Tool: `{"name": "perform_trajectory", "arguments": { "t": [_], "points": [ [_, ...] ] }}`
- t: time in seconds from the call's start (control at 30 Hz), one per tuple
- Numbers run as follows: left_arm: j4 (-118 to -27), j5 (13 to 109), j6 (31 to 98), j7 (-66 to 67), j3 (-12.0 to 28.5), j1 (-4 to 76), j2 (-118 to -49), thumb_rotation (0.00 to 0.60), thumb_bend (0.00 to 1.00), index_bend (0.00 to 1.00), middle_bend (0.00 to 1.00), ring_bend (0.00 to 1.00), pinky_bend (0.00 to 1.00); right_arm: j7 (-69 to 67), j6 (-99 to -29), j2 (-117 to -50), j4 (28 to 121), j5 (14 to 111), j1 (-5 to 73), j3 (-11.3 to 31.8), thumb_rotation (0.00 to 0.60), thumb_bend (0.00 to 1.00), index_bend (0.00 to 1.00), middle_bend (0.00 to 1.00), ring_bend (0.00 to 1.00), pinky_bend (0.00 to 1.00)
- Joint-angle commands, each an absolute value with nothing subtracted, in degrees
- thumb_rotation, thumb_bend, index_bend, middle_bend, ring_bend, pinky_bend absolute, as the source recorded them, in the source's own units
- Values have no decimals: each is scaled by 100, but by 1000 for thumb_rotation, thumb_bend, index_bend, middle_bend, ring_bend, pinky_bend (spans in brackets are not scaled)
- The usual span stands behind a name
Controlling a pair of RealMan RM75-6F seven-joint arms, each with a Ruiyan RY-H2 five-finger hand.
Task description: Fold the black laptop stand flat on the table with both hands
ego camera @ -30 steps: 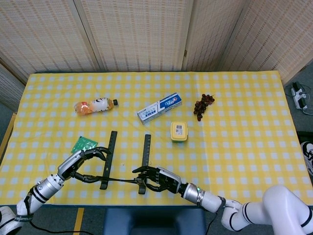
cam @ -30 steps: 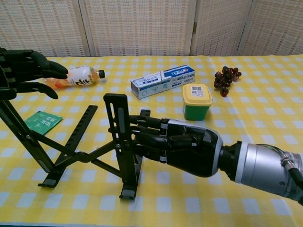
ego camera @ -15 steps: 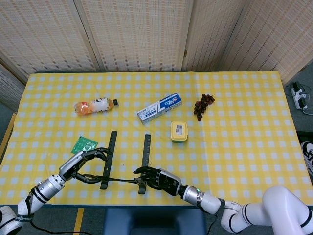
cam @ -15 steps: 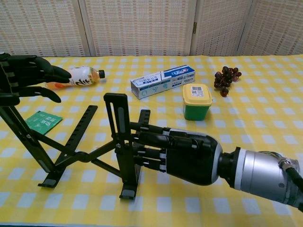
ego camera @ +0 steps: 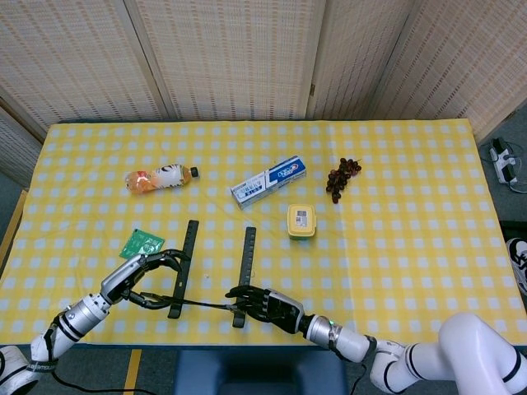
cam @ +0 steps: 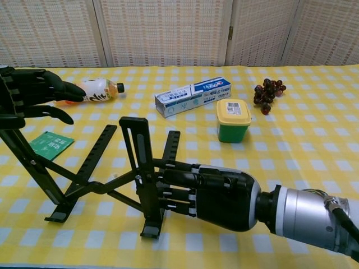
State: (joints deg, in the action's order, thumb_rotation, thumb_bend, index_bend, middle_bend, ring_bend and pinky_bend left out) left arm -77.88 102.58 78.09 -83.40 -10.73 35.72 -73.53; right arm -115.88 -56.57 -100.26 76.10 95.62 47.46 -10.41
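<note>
Since a second ago we see the right hand (cam: pixel 210 193) lowered a little, fingers now straight against the laptop stand (cam: pixel 137 168), holding nothing. Left hand (cam: pixel 25 95) hovers spread over the stand's left rail. Stand remains propped open on the yellow-checked worktop (ego camera: pixel 395 206), near edge.

Woven beige screen panels (ego camera: pixel 230 58) behind table w/ yellow-white check cloth (ego camera: pixel 412 206); grey floor (ego camera: pixel 515 189) at right.
</note>
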Motion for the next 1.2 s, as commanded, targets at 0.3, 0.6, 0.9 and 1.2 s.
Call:
{"name": "perform_trajectory", "arguments": {
  "t": [0.3,0.6,0.9,1.2],
  "points": [
    [-7690,10250,7519,-7357,-1149,3525,-7378,600,191,289,225,131,281,-8918,-6132,-9846,7643,10031,4662,-954,600,487,242,179,206,55],
    [-7897,10179,7073,-6005,-1160,3553,-7352,600,191,213,188,108,256,-8010,-6113,-9480,8152,10008,4778,-819,600,487,242,159,185,54],
    [-8235,9942,6535,-4622,-1136,3567,-7276,600,191,224,188,118,259,-7563,-6116,-9233,8483,9922,4860,-645,600,487,242,158,182,54],
    [-8253,9457,6358,-3535,-903,3356,-7588,600,194,357,188,161,273,-7381,-6184,-8970,8726,9808,4872,-495,600,487,242,156,180,54]
  ]
}}
